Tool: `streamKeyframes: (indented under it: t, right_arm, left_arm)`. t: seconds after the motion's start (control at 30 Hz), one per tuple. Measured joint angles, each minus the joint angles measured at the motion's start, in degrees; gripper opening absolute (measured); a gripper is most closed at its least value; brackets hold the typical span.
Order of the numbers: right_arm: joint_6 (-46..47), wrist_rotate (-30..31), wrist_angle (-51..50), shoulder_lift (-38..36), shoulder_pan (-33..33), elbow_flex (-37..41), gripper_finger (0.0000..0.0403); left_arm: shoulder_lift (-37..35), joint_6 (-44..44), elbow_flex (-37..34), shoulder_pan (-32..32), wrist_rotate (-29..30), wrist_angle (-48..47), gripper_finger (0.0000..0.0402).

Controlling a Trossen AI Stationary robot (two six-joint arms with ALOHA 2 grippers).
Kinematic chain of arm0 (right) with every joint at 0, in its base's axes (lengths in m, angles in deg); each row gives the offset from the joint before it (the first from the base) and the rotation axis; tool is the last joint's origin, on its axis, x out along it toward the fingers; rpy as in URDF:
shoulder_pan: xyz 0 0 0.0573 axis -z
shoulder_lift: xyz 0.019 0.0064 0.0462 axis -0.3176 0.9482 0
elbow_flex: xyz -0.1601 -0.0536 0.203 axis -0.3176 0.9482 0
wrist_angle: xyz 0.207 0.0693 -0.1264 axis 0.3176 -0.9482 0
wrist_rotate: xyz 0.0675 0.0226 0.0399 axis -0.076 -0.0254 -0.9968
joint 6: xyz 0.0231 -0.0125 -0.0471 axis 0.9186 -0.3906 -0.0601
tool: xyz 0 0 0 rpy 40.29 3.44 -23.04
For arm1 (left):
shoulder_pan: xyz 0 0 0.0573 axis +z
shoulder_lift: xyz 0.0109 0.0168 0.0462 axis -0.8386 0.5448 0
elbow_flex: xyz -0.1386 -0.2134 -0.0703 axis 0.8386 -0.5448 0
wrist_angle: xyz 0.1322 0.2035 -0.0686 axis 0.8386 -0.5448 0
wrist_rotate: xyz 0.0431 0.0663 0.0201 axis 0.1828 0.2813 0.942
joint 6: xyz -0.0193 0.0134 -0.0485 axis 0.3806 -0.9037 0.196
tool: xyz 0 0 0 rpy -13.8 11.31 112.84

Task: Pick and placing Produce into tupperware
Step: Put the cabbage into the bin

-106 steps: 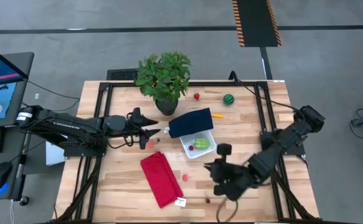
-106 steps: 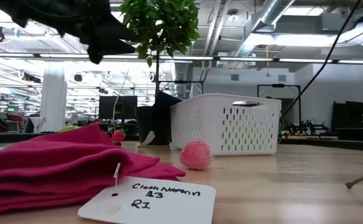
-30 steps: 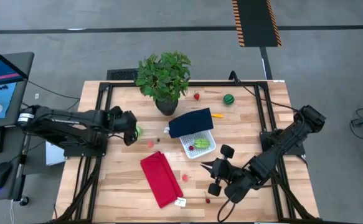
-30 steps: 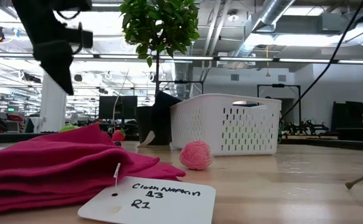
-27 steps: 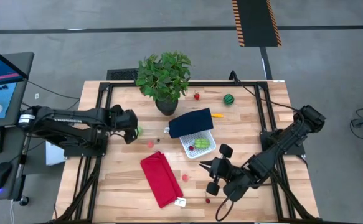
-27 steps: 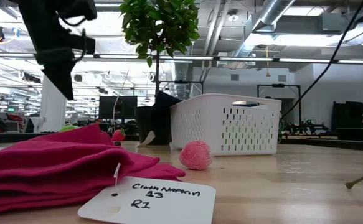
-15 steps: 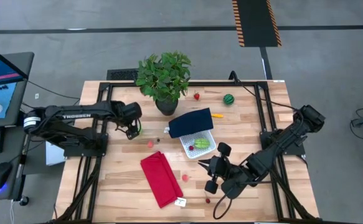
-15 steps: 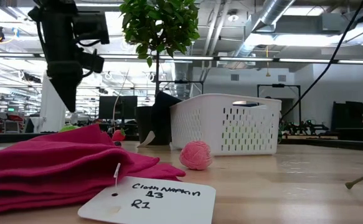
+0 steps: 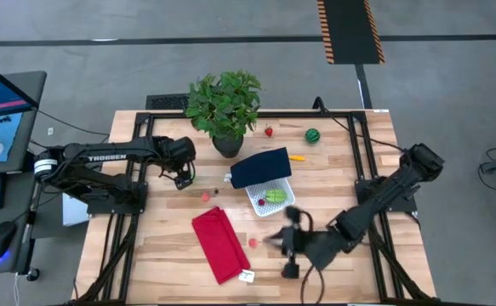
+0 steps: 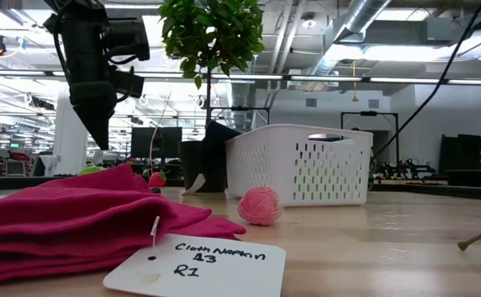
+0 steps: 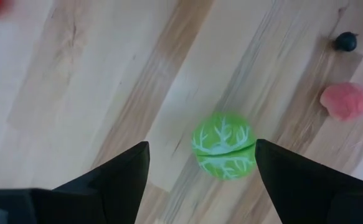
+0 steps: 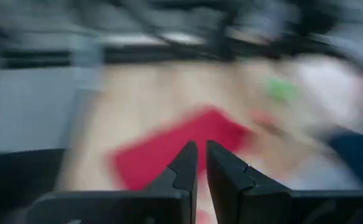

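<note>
A green leafy toy ball (image 11: 223, 145) lies on the wooden table near its left side. My left gripper (image 11: 200, 155) hangs over it, pointing down and open, one finger on either side of the ball and clear of it; it also shows from above (image 9: 182, 177) and in the low view (image 10: 98, 136). The white tupperware (image 9: 271, 197) holds a green piece, and a navy cloth lies over its far edge. A strawberry (image 9: 269, 132), a striped melon (image 9: 313, 135) and an orange piece (image 9: 296, 157) lie farther back. My right gripper (image 12: 200, 165) is shut, blurred, near the front (image 9: 275, 240).
A potted plant (image 9: 225, 106) stands at the far edge behind the left gripper. A red cloth (image 9: 220, 244) with a white tag (image 9: 247, 275) lies at the front. Pink berries (image 9: 205, 196) (image 9: 253, 242) and a small dark one (image 11: 345, 41) are scattered between them.
My left gripper has moved toward the table's left side, tipped down and sunk over the green ball. My right gripper has turned at the wrist, its fingers swinging toward the table's left; it stays shut.
</note>
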Motion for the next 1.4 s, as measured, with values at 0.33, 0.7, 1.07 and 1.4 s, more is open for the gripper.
streamKeyframes:
  t: [0.33, 0.7, 1.07, 1.4]
  right_arm:
    - [-10.86, -28.55, 20.03, -6.96, 14.04, 16.90, 0.0056]
    - [-14.42, -33.21, 39.16, -24.77, 21.36, 45.00, 0.0056]
    - [-10.28, -32.50, 26.06, -36.56, 30.27, 50.23, 0.0056]
    - [-9.96, -32.61, 10.89, -33.43, 37.36, 50.23, 0.0056]
  left_arm:
    - [0.00, -0.02, 0.00, -0.02, -1.35, 2.05, 0.0283]
    - [0.00, 0.13, 0.00, -0.02, -1.34, 2.05, 0.0283]
    - [0.00, 3.01, -0.02, -0.02, -6.71, 1.56, 0.0283]
    - [0.00, 9.54, -0.02, -0.02, -4.29, 0.01, 0.0283]
